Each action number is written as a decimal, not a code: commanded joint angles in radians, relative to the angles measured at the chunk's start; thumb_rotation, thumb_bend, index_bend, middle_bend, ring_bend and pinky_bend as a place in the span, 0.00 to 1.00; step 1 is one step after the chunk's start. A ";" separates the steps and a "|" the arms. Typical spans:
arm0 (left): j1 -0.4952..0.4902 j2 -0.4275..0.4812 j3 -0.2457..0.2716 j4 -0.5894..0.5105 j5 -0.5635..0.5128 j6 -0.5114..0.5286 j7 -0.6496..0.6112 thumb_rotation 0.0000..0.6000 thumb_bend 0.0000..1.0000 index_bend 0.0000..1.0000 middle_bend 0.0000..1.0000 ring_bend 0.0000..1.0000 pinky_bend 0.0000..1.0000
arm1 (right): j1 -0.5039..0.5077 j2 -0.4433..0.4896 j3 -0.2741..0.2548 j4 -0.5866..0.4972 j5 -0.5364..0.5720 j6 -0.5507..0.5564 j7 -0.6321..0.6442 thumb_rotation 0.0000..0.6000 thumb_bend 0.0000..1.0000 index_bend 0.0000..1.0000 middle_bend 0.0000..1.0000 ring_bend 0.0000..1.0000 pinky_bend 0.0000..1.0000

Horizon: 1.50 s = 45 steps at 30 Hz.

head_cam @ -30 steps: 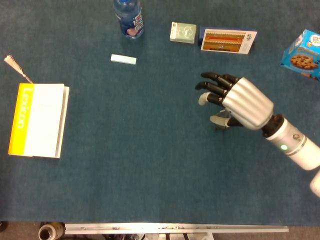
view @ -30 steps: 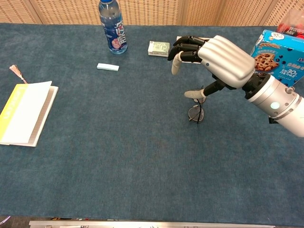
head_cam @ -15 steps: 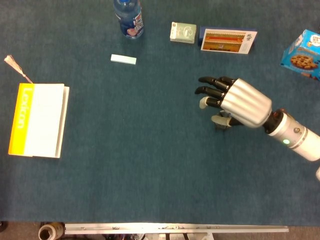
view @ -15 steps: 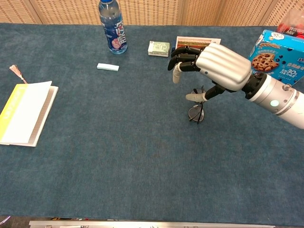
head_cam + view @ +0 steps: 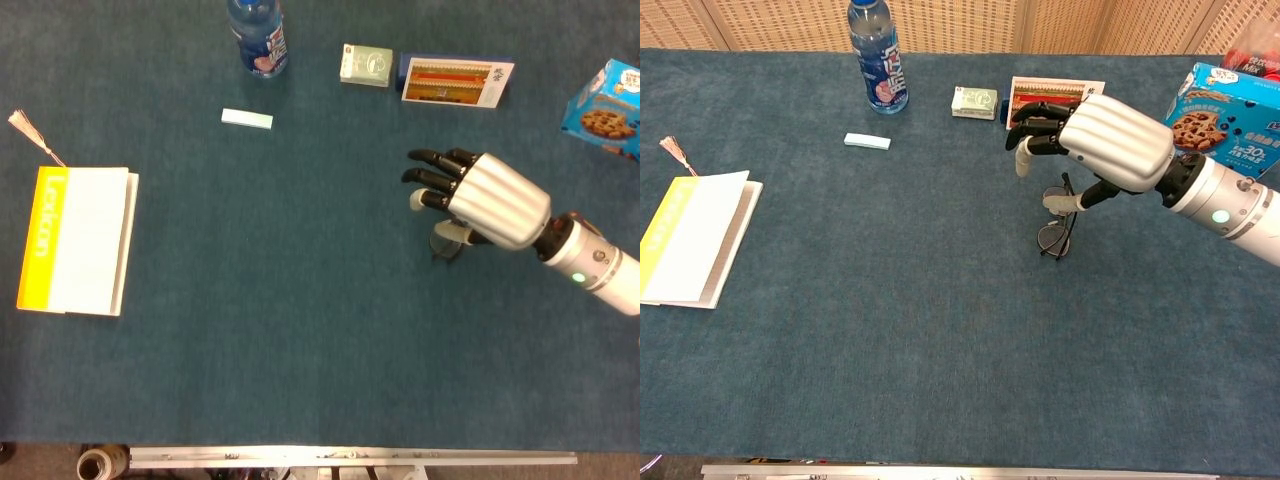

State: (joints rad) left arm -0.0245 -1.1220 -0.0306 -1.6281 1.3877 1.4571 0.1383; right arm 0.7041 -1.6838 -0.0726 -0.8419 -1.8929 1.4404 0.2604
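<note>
The right hand [image 5: 1110,140] hangs over a pair of glasses [image 5: 1053,236] lying on the blue counter [image 5: 300,330]. Its fingers [image 5: 1032,120] are spread and slightly curled, holding nothing, and the thumb tip points down just above the frame — whether it touches the frame I cannot tell. In the head view the glasses [image 5: 444,243] show only partly, tucked under the palm of the right hand [image 5: 490,200].

Against a second ago the hand has slid a little to the robot's right and drawn back toward its wrist, so the fingers now sit above the far end of the glasses. The glasses themselves have barely moved. To my eye this is a small correction of the approach, with the grasp not yet made — the hand is lining up, not lifting.

Beyond the fingertips stand a red-and-white card box [image 5: 1055,90] and a small green pack [image 5: 974,101]; further left of them a water bottle [image 5: 875,55] and a pale eraser-like strip [image 5: 867,141]. Behind the wrist is a blue cookie box [image 5: 1230,105]. Well apart, to the fingers' left, lies a yellow-edged book [image 5: 78,240] with a tassel [image 5: 22,124]. The left hand shows in neither view.
</note>
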 commanded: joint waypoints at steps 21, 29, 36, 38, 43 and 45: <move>0.002 -0.008 0.005 0.014 -0.008 -0.010 -0.012 1.00 0.04 0.53 0.51 0.39 0.59 | -0.017 -0.088 -0.015 0.198 0.042 -0.004 0.016 1.00 0.17 0.46 0.34 0.18 0.44; 0.004 -0.011 0.005 0.021 -0.007 -0.008 -0.020 1.00 0.04 0.53 0.51 0.39 0.59 | -0.011 -0.113 -0.010 0.220 0.051 0.019 0.041 1.00 0.17 0.46 0.34 0.18 0.44; 0.004 -0.010 0.005 0.021 -0.006 -0.007 -0.021 1.00 0.04 0.53 0.51 0.39 0.59 | -0.006 -0.121 -0.004 0.219 0.052 0.058 0.052 1.00 0.16 0.46 0.34 0.18 0.44; 0.004 -0.010 0.005 0.020 -0.005 -0.006 -0.020 1.00 0.04 0.53 0.51 0.39 0.59 | -0.007 -0.116 -0.007 0.221 0.046 0.079 0.050 1.00 0.16 0.46 0.34 0.18 0.44; 0.003 -0.011 0.005 0.018 -0.003 -0.007 -0.015 1.00 0.04 0.53 0.51 0.38 0.59 | -0.005 -0.101 -0.025 0.248 0.018 0.128 0.055 1.00 0.19 0.46 0.34 0.18 0.44; 0.001 -0.012 0.005 0.017 -0.003 -0.009 -0.013 1.00 0.04 0.53 0.51 0.39 0.59 | -0.003 -0.100 -0.031 0.266 0.009 0.146 0.055 1.00 0.20 0.46 0.34 0.18 0.44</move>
State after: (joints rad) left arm -0.0232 -1.1340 -0.0259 -1.6107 1.3849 1.4485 0.1251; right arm 0.6994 -1.7864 -0.0986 -0.5845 -1.8774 1.5782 0.3146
